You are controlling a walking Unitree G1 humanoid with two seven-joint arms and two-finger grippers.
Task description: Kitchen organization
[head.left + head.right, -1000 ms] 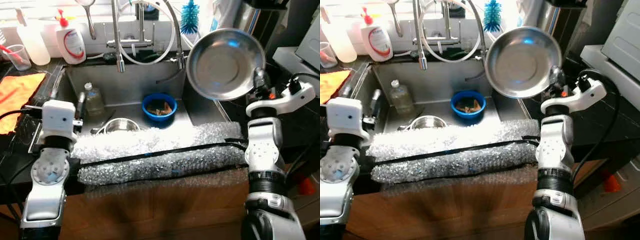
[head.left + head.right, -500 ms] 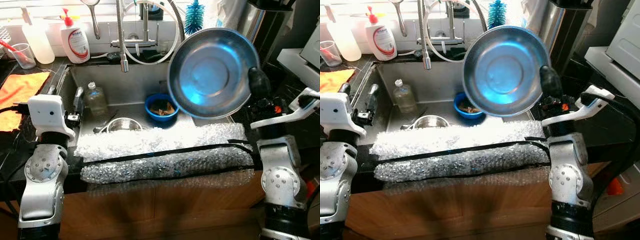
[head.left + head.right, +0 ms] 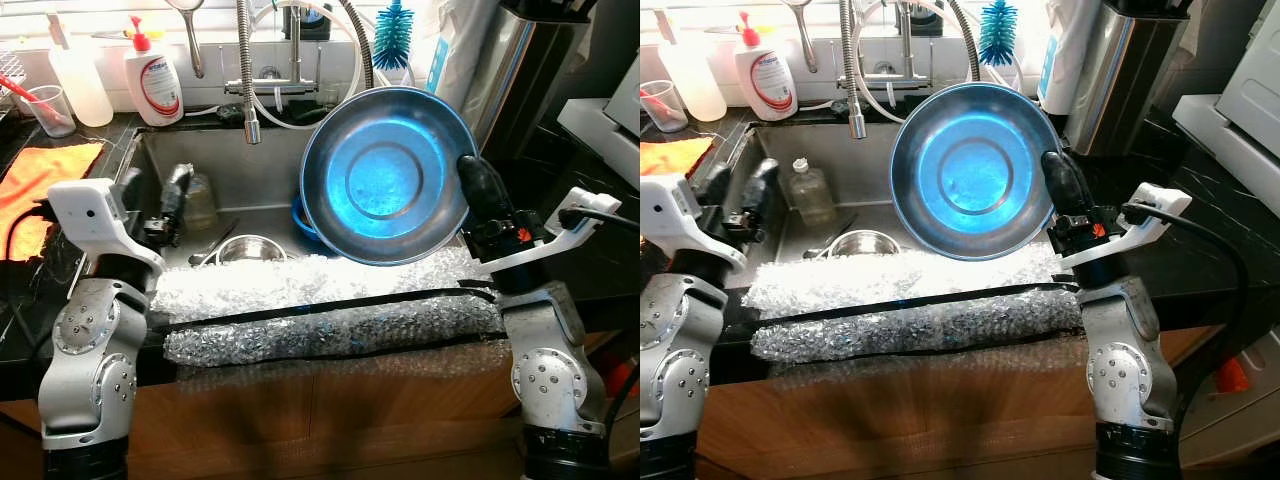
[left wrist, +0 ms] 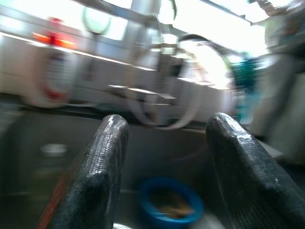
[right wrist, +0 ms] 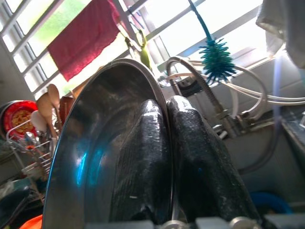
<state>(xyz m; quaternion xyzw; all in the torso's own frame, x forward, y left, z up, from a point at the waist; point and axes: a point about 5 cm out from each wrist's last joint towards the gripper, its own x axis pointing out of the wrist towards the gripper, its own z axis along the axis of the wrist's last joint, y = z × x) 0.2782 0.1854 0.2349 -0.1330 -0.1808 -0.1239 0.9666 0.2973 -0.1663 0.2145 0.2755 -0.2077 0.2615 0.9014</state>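
1. A large steel bowl (image 3: 388,175) is held up on edge above the sink (image 3: 270,165), its hollow face turned toward the head camera and lit blue.
2. The bowl's rim is pinched at its 3 o'clock edge by the right gripper (image 3: 478,190); in the right wrist view the two black fingers (image 5: 143,162) are seen closed together with the rim between them.
3. The bowl is seen hanging over the right half of the basin, and a blue bowl (image 3: 300,215) holding brown scraps is partly covered by it.
4. A small steel bowl (image 3: 243,248) is seen on the sink floor at about 9 o'clock from the blue bowl, with a clear bottle (image 3: 200,200) standing further toward 10 o'clock.
5. The left gripper (image 3: 150,205) is held over the left part of the basin, beside the bottle; its fingers (image 4: 95,176) are shown spread apart with nothing between them.
6. The front edge of the sink is padded with bubble wrap (image 3: 320,310), bound by a black strap.
7. At 12 o'clock, behind the basin, a spring-neck tap (image 3: 247,70) is seen, with a teal bottle brush (image 3: 392,35) toward 1 o'clock.
8. A soap dispenser (image 3: 152,75) is seen at 11 o'clock on the back ledge, and an orange cloth (image 3: 35,190) lies on the counter at 9 o'clock.
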